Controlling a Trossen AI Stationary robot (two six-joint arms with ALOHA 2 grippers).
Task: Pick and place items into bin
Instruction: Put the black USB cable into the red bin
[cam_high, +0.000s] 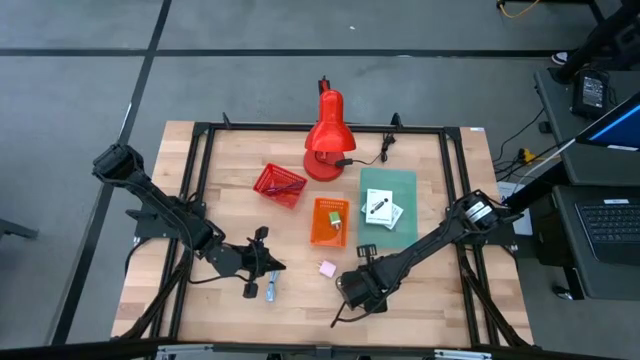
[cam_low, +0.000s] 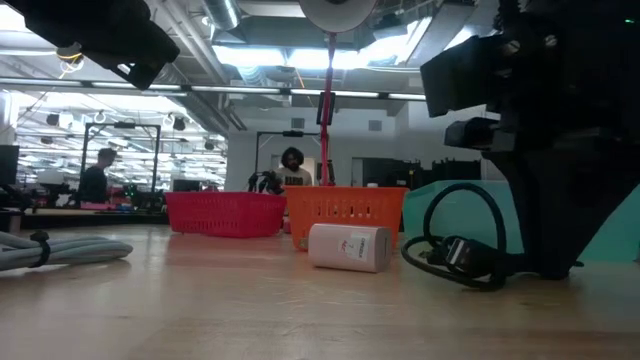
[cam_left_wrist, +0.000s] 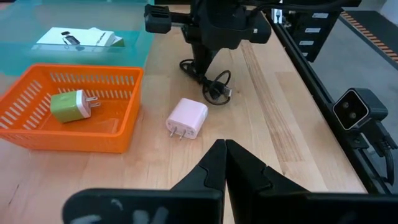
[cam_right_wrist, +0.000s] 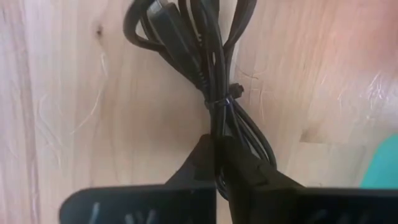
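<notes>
The black cable (cam_right_wrist: 214, 68), a tied bundle, lies on the tabletop near the front edge, right of centre. The right gripper (cam_right_wrist: 219, 163) stands over it with its fingers pinched together on the bundle's strands; the cable still rests on the wood. In the low view the cable (cam_low: 455, 255) loops out from under that gripper.

Just beside the cable, toward the table's middle, lies the pink cube (cam_high: 326, 268), a plug adapter with two prongs (cam_left_wrist: 188, 118), apart from everything else. Behind it, near the centre of the tabletop, sits the orange bin (cam_high: 318, 236); the green cube (cam_left_wrist: 69, 105), also a pronged adapter, lies inside it. A red bin (cam_high: 279, 184) sits to the left of the orange one and farther back, with something dark red in it that cannot be made out. To the right of the orange bin a green mat (cam_high: 400, 187) carries two white packets (cam_high: 384, 210). A red lamp (cam_high: 327, 140) stands near the back edge at the middle.

The left gripper (cam_left_wrist: 225, 157) hovers near the front edge, left of centre, its fingers pressed together on nothing. A grey cable (cam_low: 60, 250) lies on the wood near it.
</notes>
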